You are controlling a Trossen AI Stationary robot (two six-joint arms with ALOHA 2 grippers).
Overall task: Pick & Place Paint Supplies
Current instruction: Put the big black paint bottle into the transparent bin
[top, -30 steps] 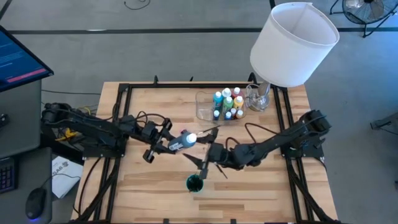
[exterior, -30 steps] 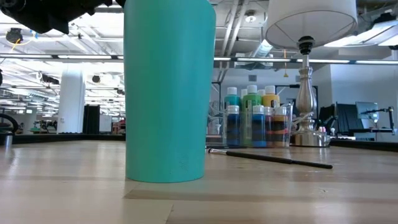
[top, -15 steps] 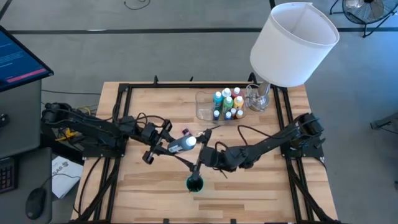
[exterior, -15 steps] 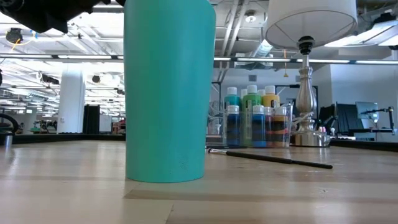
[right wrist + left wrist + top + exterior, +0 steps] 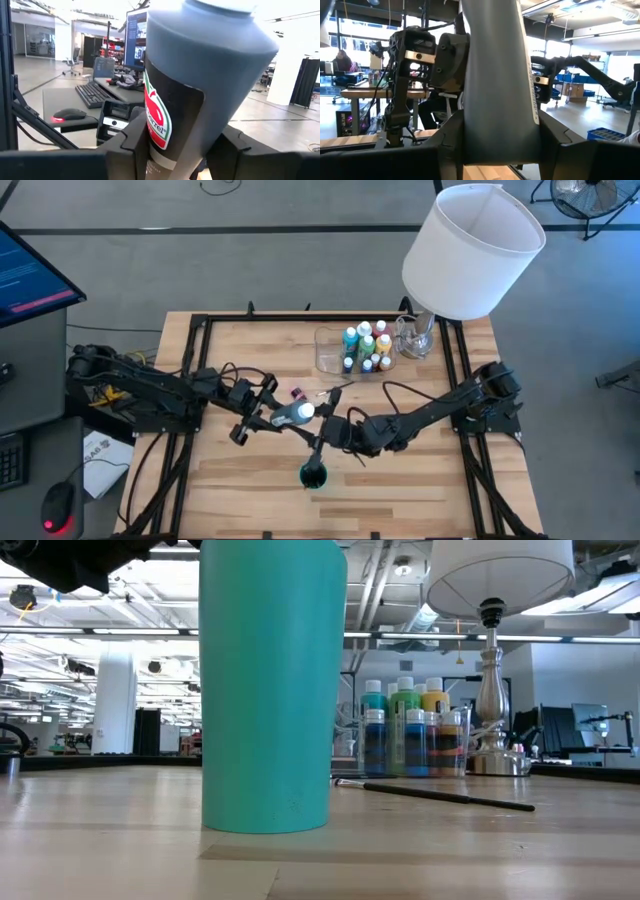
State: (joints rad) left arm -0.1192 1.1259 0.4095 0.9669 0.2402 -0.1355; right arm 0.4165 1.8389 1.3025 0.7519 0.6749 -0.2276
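Both grippers meet mid-table on one grey bottle, looks like a hand-off: the left gripper is clamped on its body, the right gripper closing around it below the white cap. Just past the right gripper, toward the table's near edge, sits a teal cup, contents unclear, while the clear tray far behind holds the other paint bottles.

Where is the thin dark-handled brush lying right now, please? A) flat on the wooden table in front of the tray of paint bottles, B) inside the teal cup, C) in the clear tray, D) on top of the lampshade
A: in the low view the brush lies flat on the table, ahead of the paint bottles.
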